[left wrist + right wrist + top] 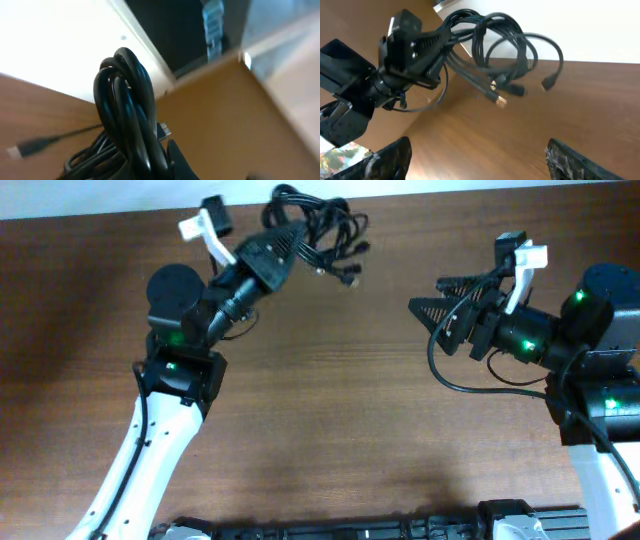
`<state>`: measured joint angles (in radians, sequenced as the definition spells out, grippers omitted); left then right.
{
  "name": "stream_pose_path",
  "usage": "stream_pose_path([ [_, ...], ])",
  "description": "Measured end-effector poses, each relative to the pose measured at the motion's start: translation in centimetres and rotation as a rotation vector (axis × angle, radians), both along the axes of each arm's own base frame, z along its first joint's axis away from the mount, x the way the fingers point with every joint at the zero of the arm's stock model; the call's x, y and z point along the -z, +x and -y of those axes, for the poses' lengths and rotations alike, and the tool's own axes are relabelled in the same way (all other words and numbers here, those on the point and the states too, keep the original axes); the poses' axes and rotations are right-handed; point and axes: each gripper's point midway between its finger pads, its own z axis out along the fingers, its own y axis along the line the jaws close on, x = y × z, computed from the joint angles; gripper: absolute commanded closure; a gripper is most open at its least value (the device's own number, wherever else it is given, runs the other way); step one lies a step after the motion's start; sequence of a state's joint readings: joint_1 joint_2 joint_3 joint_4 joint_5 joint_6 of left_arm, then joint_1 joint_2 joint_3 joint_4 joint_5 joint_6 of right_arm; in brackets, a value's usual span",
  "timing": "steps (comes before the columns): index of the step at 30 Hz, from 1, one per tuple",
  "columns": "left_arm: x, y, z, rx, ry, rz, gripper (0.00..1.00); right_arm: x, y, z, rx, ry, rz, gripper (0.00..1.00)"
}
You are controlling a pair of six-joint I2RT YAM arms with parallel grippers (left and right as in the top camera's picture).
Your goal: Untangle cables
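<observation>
The cables form a tangled black bundle of loops with small plugs dangling, lifted above the far edge of the brown table. My left gripper is shut on the bundle. In the left wrist view the thick looped cables rise right in front of the finger, with one plug hanging left. My right gripper is open and empty, at the right, apart from the bundle. The right wrist view shows the bundle held by the left gripper, with both right fingers spread wide.
The wooden table ends at a white wall along the far side. A thick black robot wire loops off the right arm. Dark equipment sits along the near edge.
</observation>
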<state>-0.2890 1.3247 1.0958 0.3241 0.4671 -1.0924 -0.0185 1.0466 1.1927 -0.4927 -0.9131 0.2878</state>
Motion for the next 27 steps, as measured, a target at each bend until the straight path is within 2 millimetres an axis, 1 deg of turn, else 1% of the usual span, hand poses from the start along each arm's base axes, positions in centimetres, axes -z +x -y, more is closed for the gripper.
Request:
stream_pose_path([
  [1,0.0,0.7,-0.8,-0.055,-0.095,-0.081,1.00,0.1,0.0,0.0,0.001,-0.005,0.000,0.17],
  [2,-0.1,1.2,-1.4,-0.092,-0.161,-0.131,1.00,0.2,0.0,0.0,0.000,-0.009,-0.001,0.16],
  [3,-0.1,1.7,-2.2,-0.136,-0.240,-0.185,1.00,0.2,0.0,0.0,-0.001,-0.013,0.003,0.19],
  [5,0.1,2.4,-3.2,-0.193,-0.362,-0.270,1.00,0.2,0.0,0.0,-0.003,-0.018,0.010,0.19],
  [6,0.5,2.7,-3.6,-0.218,-0.424,-0.331,1.00,0.3,-0.1,-0.1,-0.006,-0.020,0.010,0.19],
  [7,1.6,2.9,-4.1,-0.249,-0.489,-0.418,1.00,0.3,-0.1,-0.3,-0.007,-0.024,0.009,0.19],
  [8,2.3,3.1,-4.4,-0.273,-0.546,-0.479,1.00,0.5,-0.2,-0.8,-0.012,-0.032,0.007,0.19],
  [9,2.7,3.4,-5.0,-0.306,-0.617,-0.524,1.00,0.8,-0.3,-1.9,-0.023,-0.049,0.004,0.19],
  [11,1.8,3.7,-5.6,-0.324,-0.700,-0.514,1.00,1.5,-0.4,-3.8,-0.033,-0.103,0.017,0.19],
  [12,1.5,3.8,-5.8,-0.328,-0.725,-0.509,1.00,2.5,-0.1,-5.0,-0.029,-0.155,0.024,0.19],
  [13,1.2,3.8,-6.0,-0.330,-0.742,-0.504,1.00,3.0,0.1,-5.5,-0.019,-0.181,0.024,0.19],
  [16,1.4,3.7,-5.6,-0.329,-0.757,-0.522,1.00,6.4,2.3,-7.7,0.041,-0.335,0.026,0.19],
  [18,1.4,3.5,-5.1,-0.319,-0.759,-0.531,1.00,8.2,3.7,-8.6,0.068,-0.423,0.044,0.20],
  [20,1.4,3.3,-4.4,-0.303,-0.758,-0.538,1.00,10.7,5.1,-9.9,0.061,-0.541,0.082,0.23],
  [22,1.4,3.0,-3.8,-0.291,-0.754,-0.543,1.00,12.1,6.1,-11.3,0.057,-0.635,0.144,0.29],
  [24,1.4,3.0,-3.5,-0.288,-0.753,-0.544,1.00,12.2,6.8,-12.1,0.083,-0.675,0.198,0.29],
  [25,1.4,3.0,-3.7,-0.298,-0.757,-0.540,1.00,11.5,7.4,-12.4,0.122,-0.692,0.250,0.29],
  [27,1.4,3.1,-3.8,-0.304,-0.760,-0.537,1.00,10.5,8.0,-12.3,0.168,-0.693,0.290,0.28],
])
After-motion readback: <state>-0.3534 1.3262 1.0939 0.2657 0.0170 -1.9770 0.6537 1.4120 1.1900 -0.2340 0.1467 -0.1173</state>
